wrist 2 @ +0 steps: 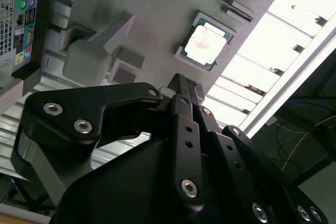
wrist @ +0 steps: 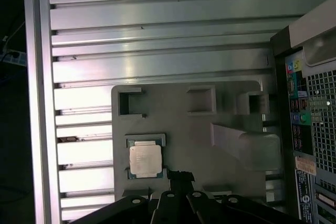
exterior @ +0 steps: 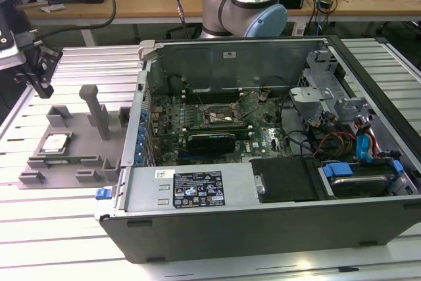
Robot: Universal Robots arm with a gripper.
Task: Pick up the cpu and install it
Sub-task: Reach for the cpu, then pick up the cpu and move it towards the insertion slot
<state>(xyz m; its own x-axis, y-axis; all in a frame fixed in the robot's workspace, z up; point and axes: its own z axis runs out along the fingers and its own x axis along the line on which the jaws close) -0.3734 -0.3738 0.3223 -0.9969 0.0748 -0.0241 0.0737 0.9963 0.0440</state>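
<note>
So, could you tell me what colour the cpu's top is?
The cpu is shiny silver-grey; first wrist view shows it best.

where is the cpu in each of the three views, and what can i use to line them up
Exterior view: the cpu lies in a pocket of the grey fixture plate, on the exterior view's left, outside the computer case.
Second wrist view: cpu in the same pocket, just beyond the tool.
First wrist view: cpu in that pocket, close to the tool.
Shared landmark: the fixture's upright grey post, standing near the cpu.
</note>
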